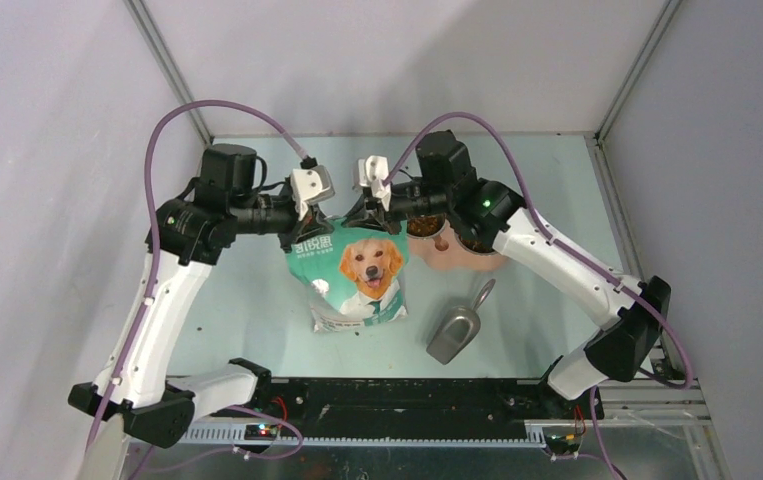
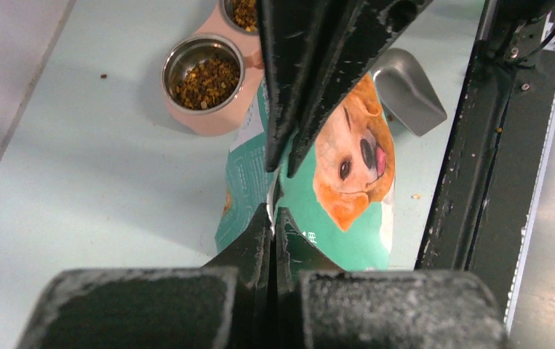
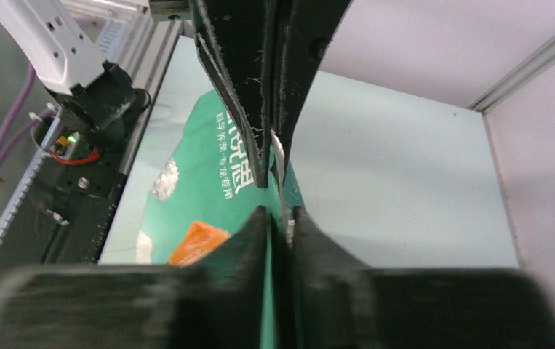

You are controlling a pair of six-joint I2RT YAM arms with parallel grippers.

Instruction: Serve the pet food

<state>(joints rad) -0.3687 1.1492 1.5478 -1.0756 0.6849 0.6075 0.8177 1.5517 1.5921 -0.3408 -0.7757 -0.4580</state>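
The pet food (image 1: pixel 422 228) is brown kibble lying in the two steel bowls of a pink double feeder (image 1: pixel 447 258). It also shows in the left wrist view (image 2: pixel 205 80). The teal foil bag (image 1: pixel 362 275) with a golden dog stands at mid table, held up by its top edge. My left gripper (image 1: pixel 309 222) is shut on the bag's top left corner. My right gripper (image 1: pixel 369 218) is shut on the top edge beside it. In the left wrist view my gripper (image 2: pixel 274 211) pinches the bag (image 2: pixel 347 240). In the right wrist view my gripper (image 3: pixel 280 212) pinches the bag (image 3: pixel 201 167).
A grey metal scoop (image 1: pixel 457 325) lies on the table right of the bag and in front of the feeder; it shows in the left wrist view (image 2: pixel 405 87) too. A few loose kibbles lie on the table. The black rail (image 1: pixel 397 395) runs along the near edge.
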